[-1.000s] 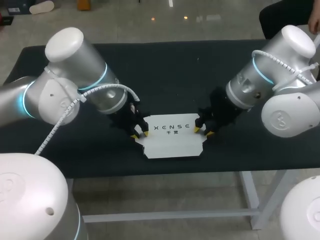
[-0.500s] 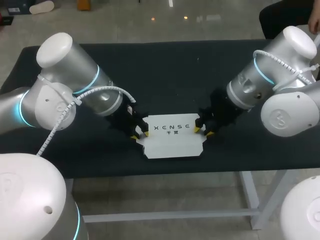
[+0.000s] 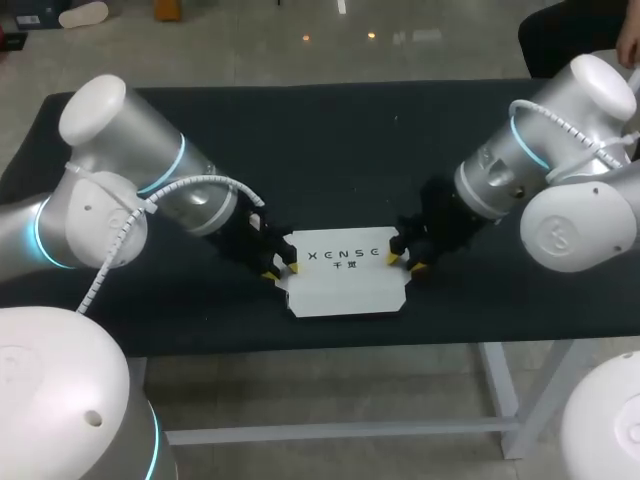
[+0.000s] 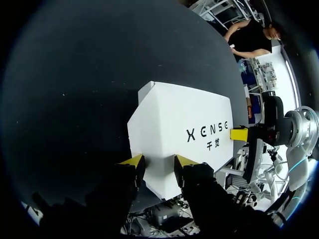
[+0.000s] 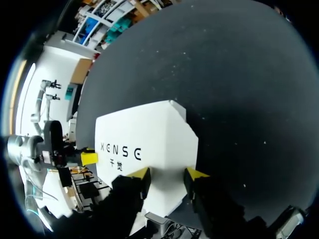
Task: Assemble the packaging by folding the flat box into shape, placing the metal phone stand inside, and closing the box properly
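Note:
A white box (image 3: 345,275) with dark print on its top lies near the front edge of the black table (image 3: 330,140). My left gripper (image 3: 282,269) stands at its left end, open, one yellow tip over the box and one just off it. In the left wrist view the box (image 4: 184,124) has its near end between the left gripper (image 4: 159,163) fingers. My right gripper (image 3: 405,262) stands open at the right end the same way. In the right wrist view the right gripper (image 5: 168,174) straddles the near end of the box (image 5: 144,134). No metal phone stand shows.
The box's front flap (image 3: 345,300) with cut corners slopes down toward the table's front edge (image 3: 330,345). Bare black tabletop stretches behind the box and to both sides of the arms.
My left arm's upper joints have swung outward to the left while its gripper stayed at the box's left end. The box and the right arm have not moved.

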Motion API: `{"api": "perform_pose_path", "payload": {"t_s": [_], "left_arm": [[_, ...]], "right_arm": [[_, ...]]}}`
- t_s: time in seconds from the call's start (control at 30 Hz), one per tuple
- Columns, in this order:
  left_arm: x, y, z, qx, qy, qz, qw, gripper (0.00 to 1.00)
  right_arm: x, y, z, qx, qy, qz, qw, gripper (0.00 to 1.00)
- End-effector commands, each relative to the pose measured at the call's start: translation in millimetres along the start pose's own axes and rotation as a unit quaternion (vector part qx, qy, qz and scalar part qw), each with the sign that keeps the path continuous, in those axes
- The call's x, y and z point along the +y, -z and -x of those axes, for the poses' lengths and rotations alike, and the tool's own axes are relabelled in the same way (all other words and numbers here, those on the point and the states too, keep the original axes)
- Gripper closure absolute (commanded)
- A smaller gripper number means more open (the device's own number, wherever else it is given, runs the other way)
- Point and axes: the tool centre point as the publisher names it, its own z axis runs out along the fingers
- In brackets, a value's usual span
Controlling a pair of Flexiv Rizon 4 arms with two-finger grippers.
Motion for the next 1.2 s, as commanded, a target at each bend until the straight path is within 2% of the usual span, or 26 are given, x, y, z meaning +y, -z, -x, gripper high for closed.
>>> {"api": "perform_pose_path", "payload": {"t_s": [0.03,0.47,1.2], "left_arm": [[-1.3,-13.3,-0.9,0.006,-0.001,0.002,1.000,0.56],[-3.6,-17.3,-9.4,0.026,0.001,0.017,1.000,0.55],[-9.5,-12.5,-18.1,0.044,0.019,0.027,0.999,0.59]], "right_arm": [[3.4,-4.7,-2.5,0.009,0.002,-0.006,1.000,0.53],[3.8,-8.5,-6.3,0.019,0.003,-0.010,1.000,0.53],[6.0,-4.6,-13.1,0.036,-0.001,-0.012,0.999,0.53]]}}
